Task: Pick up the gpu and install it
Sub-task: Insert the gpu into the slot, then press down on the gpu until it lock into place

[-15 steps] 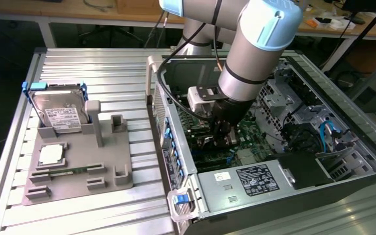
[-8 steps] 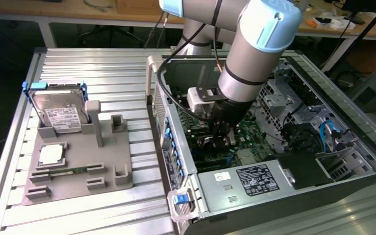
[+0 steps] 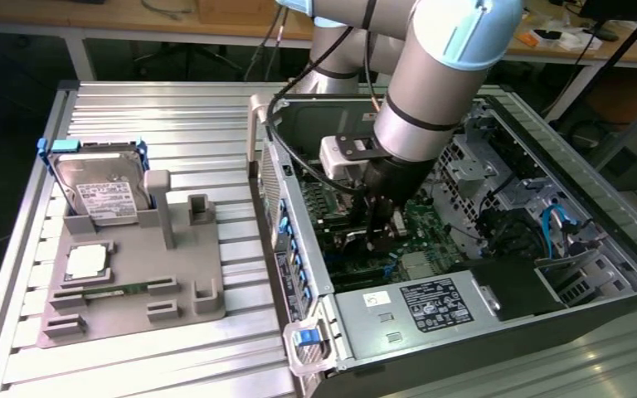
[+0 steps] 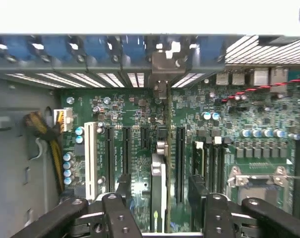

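The arm reaches down into the open computer case [image 3: 463, 274] lying on the desk [image 3: 153, 116]. Its gripper [image 4: 160, 208] has its jaws spread apart, holding nothing. Between them the gpu [image 4: 159, 183] stands on edge in a motherboard [image 4: 229, 124] slot, apart from both fingers [image 4: 124, 191]. Beside the case, nearer the desk's opposite edge, a grey fixture [image 3: 130, 282] carries a hard drive [image 3: 99, 189].

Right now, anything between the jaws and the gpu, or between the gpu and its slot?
Nothing visible. The gpu stands edge-on in a slot of the motherboard, between the open jaws of the gripper.
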Tool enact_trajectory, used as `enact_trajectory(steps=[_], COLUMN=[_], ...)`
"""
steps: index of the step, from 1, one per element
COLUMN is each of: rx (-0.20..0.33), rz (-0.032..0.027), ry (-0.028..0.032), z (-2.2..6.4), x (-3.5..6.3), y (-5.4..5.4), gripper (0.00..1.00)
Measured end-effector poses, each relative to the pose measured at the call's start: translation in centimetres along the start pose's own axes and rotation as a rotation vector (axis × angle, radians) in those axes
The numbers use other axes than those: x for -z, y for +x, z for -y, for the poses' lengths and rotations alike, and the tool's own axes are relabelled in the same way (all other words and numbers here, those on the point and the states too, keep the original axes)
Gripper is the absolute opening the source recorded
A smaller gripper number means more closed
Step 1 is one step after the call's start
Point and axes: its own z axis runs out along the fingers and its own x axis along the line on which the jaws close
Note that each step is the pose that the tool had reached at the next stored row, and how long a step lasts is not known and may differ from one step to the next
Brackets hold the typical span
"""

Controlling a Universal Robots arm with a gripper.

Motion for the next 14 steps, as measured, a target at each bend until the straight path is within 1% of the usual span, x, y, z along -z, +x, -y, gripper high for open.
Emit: enact_trajectory(steps=[1,3,4,6,7,14], rx=[0.000,0.000,0.000,0.000,0.000,0.000], rz=[-0.0010,-0.0011,-0.0010,-0.0010,-0.0010,-0.0011], ry=[0.0001,0.0001,0.0002,0.0001,0.0001,0.0001], z=[-0.01,-0.01,-0.01,-0.01,-0.01,-0.01], x=[0.64,0.64,0.64,0.64,0.64,0.64], y=[-0.01,-0.01,-0.01,-0.01,-0.01,-0.01], gripper=[0.58,0.44,0.44,0.20,0.11,0.11])
